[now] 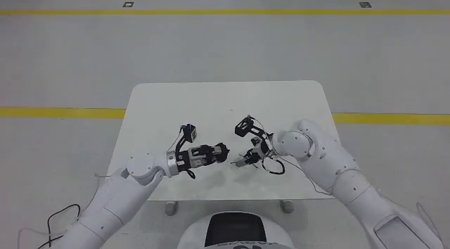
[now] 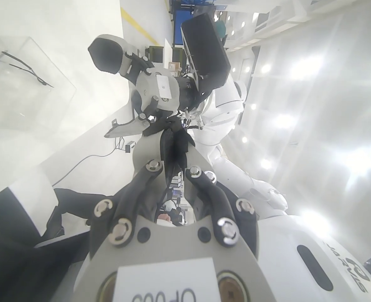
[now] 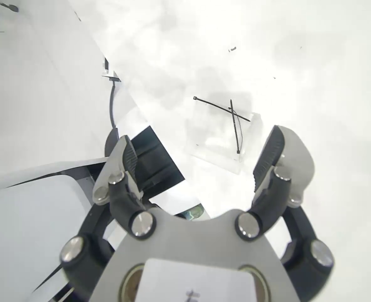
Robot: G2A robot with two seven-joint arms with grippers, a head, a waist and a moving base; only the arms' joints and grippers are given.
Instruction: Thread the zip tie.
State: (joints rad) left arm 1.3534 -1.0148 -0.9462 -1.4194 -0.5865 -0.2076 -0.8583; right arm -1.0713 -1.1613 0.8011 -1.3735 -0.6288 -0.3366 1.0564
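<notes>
My left gripper [image 1: 223, 152] hovers over the front middle of the white table [image 1: 225, 101]. In the left wrist view its fingers [image 2: 185, 146] are pressed together, and a thin black strip [image 2: 169, 174], apparently the zip tie, runs back between them. My right gripper [image 1: 242, 157] faces it from a short way off. In the right wrist view that gripper [image 3: 201, 155] stands wide open with nothing between its ribbed pads [image 3: 268, 152]. The left wrist view also shows the right gripper [image 2: 107, 95] spread open just beyond the left fingertips.
A clear tray [image 3: 217, 161] lies on the table with loose black zip ties [image 3: 232, 116] crossed in it; the left wrist view shows the same tray [image 2: 31, 102]. A black cable [image 3: 111, 108] hangs at the table's edge.
</notes>
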